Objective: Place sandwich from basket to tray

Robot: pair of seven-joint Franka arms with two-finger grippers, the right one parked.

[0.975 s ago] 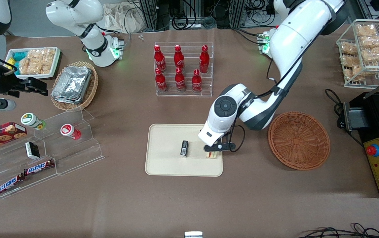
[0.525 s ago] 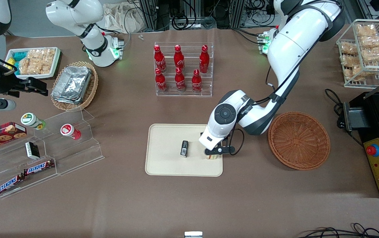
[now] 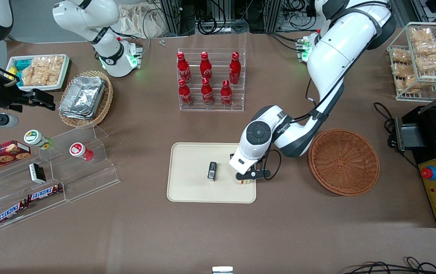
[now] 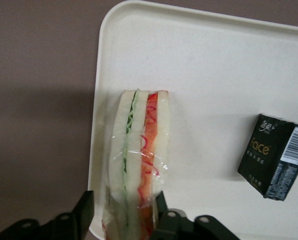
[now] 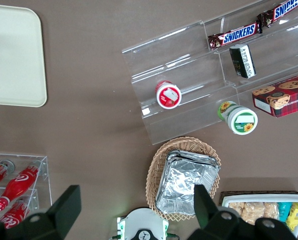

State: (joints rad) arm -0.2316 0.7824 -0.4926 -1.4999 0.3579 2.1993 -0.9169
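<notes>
Sandwich (image 4: 136, 165) has descended onto tray (image 3: 191, 190) near its basket-side rim; gripper (image 3: 245, 178) jaws are opening around it, release under way.

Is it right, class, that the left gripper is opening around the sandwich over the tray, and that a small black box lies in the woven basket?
Not quite. The small black box lies on the tray, not in the basket, which the front view shows holding nothing. The rest stands: the left gripper is opening around the sandwich over the tray.
</notes>
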